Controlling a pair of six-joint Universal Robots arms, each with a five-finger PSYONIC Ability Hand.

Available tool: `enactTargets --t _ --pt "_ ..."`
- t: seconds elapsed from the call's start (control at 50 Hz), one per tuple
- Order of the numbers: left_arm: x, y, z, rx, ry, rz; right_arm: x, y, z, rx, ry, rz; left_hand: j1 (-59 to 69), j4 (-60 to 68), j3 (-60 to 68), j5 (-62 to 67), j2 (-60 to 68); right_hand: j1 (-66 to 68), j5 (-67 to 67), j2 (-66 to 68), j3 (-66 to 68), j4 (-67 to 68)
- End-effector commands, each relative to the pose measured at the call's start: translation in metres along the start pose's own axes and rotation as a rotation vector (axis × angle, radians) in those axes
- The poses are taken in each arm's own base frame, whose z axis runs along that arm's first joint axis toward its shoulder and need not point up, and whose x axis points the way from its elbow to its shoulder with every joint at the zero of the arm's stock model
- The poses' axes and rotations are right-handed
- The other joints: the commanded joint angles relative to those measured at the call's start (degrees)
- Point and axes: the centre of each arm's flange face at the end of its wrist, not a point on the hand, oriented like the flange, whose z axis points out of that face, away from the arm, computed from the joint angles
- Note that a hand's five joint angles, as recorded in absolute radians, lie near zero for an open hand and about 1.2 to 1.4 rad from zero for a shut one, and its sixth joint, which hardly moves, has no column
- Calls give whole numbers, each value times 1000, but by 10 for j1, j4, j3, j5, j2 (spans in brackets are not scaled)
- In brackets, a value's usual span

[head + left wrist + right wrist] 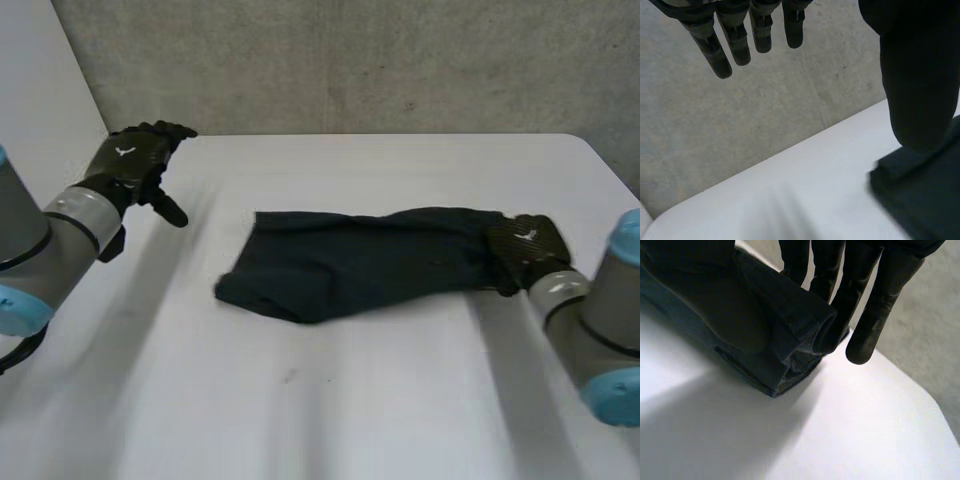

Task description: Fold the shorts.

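The dark navy shorts (360, 260) lie folded lengthwise in a long band across the middle of the white table (330, 400). My right hand (525, 245) is at the band's right end, its fingers (875, 315) behind the folded edge of the shorts (740, 315), which it pinches. My left hand (135, 160) hovers over the table's back left corner, well apart from the cloth, with fingers (735, 40) straight and spread. Beyond its thumb, the left end of the shorts (925, 195) is still moving.
A grey concrete wall (350, 60) stands right behind the table's back edge. The table's rounded back right corner (590, 150) is near my right hand. Bare white tabletop stretches in front of the shorts.
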Motion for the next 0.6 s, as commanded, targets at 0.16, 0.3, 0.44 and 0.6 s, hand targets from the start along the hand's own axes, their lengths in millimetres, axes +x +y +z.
enactTargets --t 0.16,0.3,0.44,0.6 --pt "-2 -5 -44 -26 0 -10 50 -30 1 23 97 -463 -11 -19 -24 -28 -16 274 157 125 135 118" --pt "3 -13 -48 0 10 -5 -29 -89 -10 303 -97 -562 -11 -19 -24 -28 -16 274 157 125 135 118" --pt "30 -30 -47 60 85 -7 -153 -87 -47 512 -498 -627 -11 -19 -24 -28 -16 274 157 125 135 118" --pt "52 -46 -29 118 144 -70 -177 -68 -52 525 -617 -616 -11 -19 -24 -28 -16 127 9 -22 -12 -30"
